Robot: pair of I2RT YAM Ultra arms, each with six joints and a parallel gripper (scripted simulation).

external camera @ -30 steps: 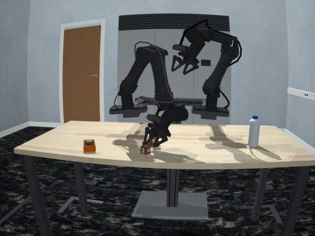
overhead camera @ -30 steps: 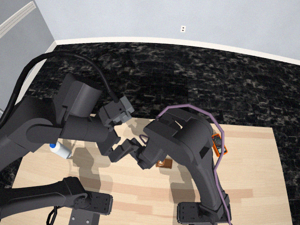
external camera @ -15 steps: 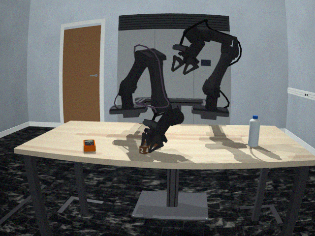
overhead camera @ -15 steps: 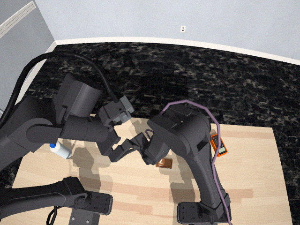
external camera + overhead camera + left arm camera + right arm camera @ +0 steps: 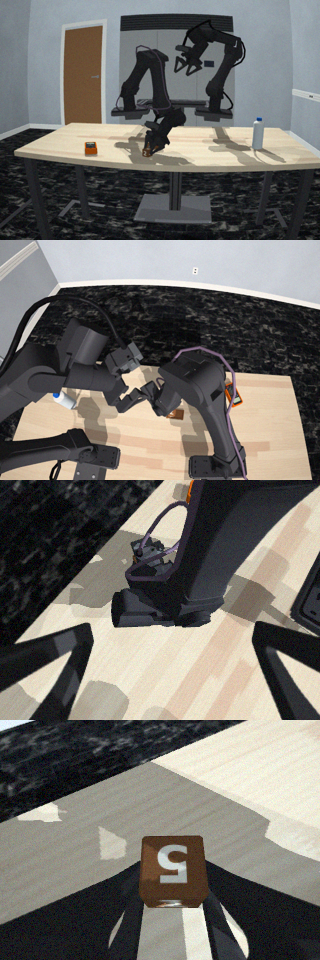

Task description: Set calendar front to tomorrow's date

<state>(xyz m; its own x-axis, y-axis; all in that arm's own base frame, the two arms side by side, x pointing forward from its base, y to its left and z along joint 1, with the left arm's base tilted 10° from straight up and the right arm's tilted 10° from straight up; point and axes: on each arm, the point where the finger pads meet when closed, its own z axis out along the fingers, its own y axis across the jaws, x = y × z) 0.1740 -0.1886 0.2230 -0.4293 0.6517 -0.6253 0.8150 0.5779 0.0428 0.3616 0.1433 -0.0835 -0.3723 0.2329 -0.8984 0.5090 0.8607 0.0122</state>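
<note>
Digit cube in the right gripper's grip, left gripper spread wide above the bench

The right gripper (image 5: pixel 149 152) (image 5: pixel 172 869) has its fingers pinching a brown digit cube (image 5: pixel 146 152) (image 5: pixel 173 870), low over the bench (image 5: pixel 271 420) (image 5: pixel 211 165) (image 5: pixel 175 680) (image 5: pixel 225 785), roughly midway between its left and right edges and towards the far edge, opposite the robot. From out here I can read a white 2 on the face turned to the far edge. The right wrist view shows a 5 on another face, upside down in that picture. I can't tell whether the cube touches the wood.

On the robot's side of that spot lies the calendar's brown tray (image 5: pixel 179 414), around the middle of the bench, its left end covered by the right arm (image 5: pixel 214 407) (image 5: pixel 160 80) (image 5: pixel 210 545). A pale mark shows by that covered end, but too little of it to read, and the calendar's front is hard to make out.

The left gripper (image 5: pixel 181 73) (image 5: pixel 170 631) hangs high, fingers spread wide with nothing between them.

An orange multimeter (image 5: pixel 233 395) (image 5: pixel 90 148) lies near the far edge towards the right corner. A white bottle (image 5: pixel 64 400) (image 5: pixel 257 135) with a blue cap stands near the left edge, close to the far left corner.

Over last second, right gripper (image 5: pixel 149 151) (image 5: pixel 173 887) lower at brown cube (image 5: pixel 146 152) (image 5: pixel 173 870), fingers from beside it to around it. Cube about where it was in exterior view. From above, right arm (image 5: pixel 192 374) nudged over, slightly less of tray (image 5: pixel 179 414) exposed; purple cable (image 5: pixel 234 384) slid left across orange meter (image 5: pixel 233 395).
</note>
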